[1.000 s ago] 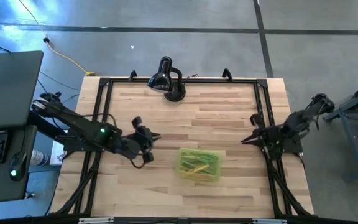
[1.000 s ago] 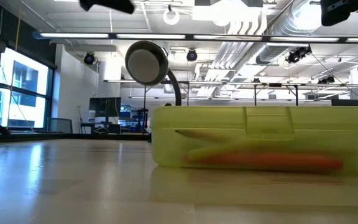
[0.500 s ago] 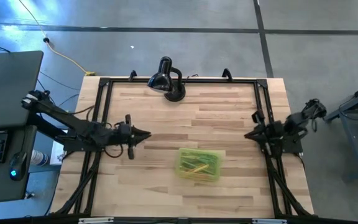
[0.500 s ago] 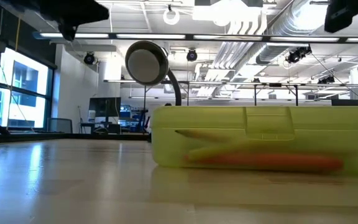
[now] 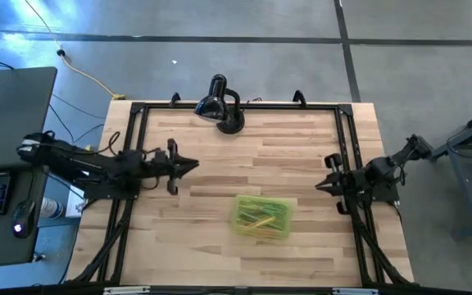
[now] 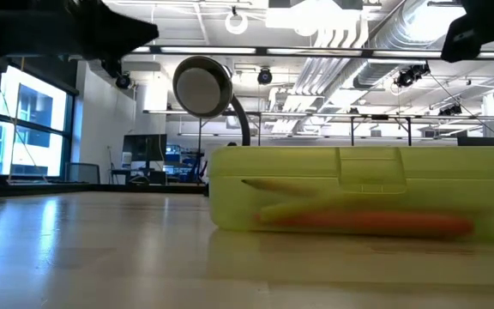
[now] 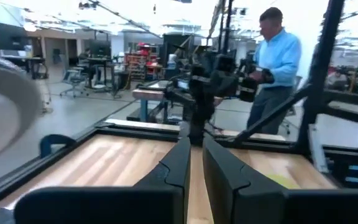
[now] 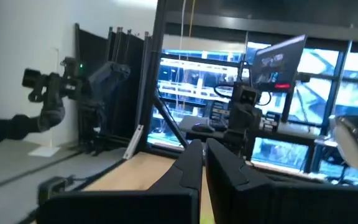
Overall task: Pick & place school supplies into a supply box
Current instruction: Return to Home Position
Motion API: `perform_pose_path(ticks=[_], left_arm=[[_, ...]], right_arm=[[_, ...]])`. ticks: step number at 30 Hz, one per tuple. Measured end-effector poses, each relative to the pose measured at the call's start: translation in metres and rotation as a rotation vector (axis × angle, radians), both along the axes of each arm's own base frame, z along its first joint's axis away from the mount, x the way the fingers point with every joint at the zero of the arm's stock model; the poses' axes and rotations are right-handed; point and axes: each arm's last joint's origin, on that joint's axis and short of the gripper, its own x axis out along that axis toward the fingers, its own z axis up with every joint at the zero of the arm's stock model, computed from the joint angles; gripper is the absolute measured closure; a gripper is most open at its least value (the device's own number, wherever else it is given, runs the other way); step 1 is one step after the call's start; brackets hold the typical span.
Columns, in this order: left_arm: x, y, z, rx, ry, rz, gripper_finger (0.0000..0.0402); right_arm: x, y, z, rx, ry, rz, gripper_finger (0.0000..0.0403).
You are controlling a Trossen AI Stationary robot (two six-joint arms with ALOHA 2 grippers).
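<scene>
The supply box (image 5: 262, 215), translucent yellow-green, lies with its lid down on the wooden table, right of centre toward the near edge. Through its wall (image 6: 367, 202) I see school supplies: an orange pencil (image 6: 376, 224) and other thin sticks (image 5: 259, 220). My left gripper (image 5: 193, 165) hangs level over the table's left half, pointing right, far-left of the box. Its fingers (image 7: 185, 163) stand a narrow gap apart with nothing between them. My right gripper (image 5: 318, 186) hangs shut by the right edge, pointing left, holding nothing.
A black desk lamp (image 5: 220, 105) stands at the middle of the far edge. A black frame rail (image 5: 347, 139) runs round the table. A person in a light blue shirt (image 7: 277, 59) stands beyond the table's right side. Bare wood (image 5: 285, 156) lies between the two grippers.
My left gripper has drawn back from beside the box toward the table's left and far edges, tipping up from a downward slant to level. My right gripper has sunk a little at the right edge. The box has kept still.
</scene>
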Motion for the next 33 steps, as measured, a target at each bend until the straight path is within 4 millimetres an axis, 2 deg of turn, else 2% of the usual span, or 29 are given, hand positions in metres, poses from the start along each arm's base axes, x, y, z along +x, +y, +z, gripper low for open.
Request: perform_pose_path(ticks=[5,8,12,16,20,26,33], left_arm=[[0.002,0.024,-0.004,0.012,0.046,0.07,0.0328],[0.0,0.037,-0.004,-0.023,0.039,0.164,0.0328],[-0.003,0.039,-0.01,-0.019,0.12,0.184,0.0328],[-0.012,0.039,-0.017,-0.057,0.218,0.209,0.0328],[-0.028,0.038,-0.012,-0.075,0.206,0.218,0.0328],[-0.053,0.034,0.001,-0.075,0.096,0.197,0.0328],[-0.065,0.033,0.004,-0.07,0.06,0.176,0.0328]], right_arm=[[0.003,-0.005,-0.002,-0.054,0.01,-0.037,0.0403],[0.005,-0.012,-0.004,-0.042,0.032,-0.16,0.0403],[0.007,-0.022,-0.01,0.007,0.12,-0.422,0.0402],[0.008,-0.026,-0.018,0.036,0.197,-0.554,0.0402],[0.008,-0.026,-0.019,0.055,0.204,-0.537,0.0403],[0.008,-0.025,-0.019,0.054,0.206,-0.516,0.0402],[0.008,-0.025,-0.019,0.057,0.206,-0.514,0.0402]])
